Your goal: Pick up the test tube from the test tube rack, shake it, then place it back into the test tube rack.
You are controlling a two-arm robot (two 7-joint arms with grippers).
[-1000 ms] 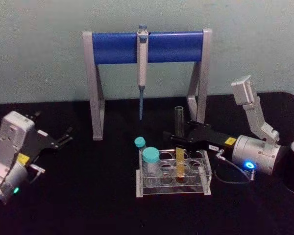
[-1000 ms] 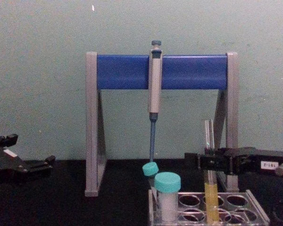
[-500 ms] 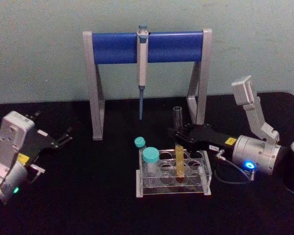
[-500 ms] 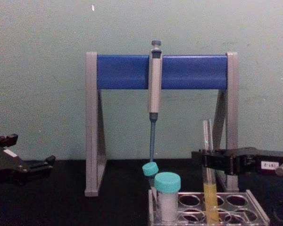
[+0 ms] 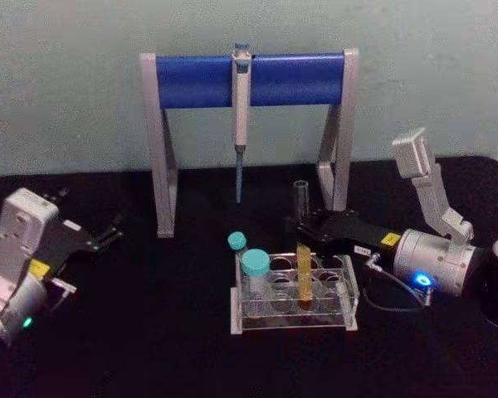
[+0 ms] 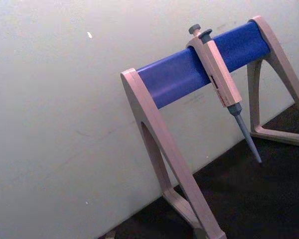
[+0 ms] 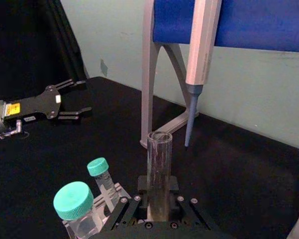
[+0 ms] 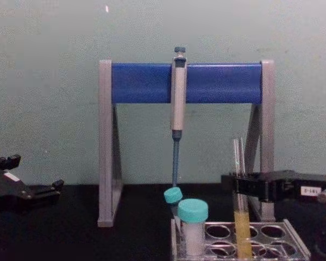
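R gripper [image 5: 302,226] clamped on test tube [image 5: 304,269] | tube upright in test tube rack [image 5: 292,322] | your room: stand leg [image 5: 340,141] close behind, capped tubes [image 5: 255,265] just left | L gripper [image 5: 108,234] fingers apart, parked far left

The pipette stand [image 5: 199,80] and hanging pipette [image 5: 241,99] wall off the back of the tabletop [image 5: 149,332]. Teal-capped tubes [image 5: 255,264] crowd the left end of the test tube rack [image 5: 290,323]; the right gripper [image 5: 301,228], closed around the test tube [image 5: 303,278], blocks its right. The front lies open.
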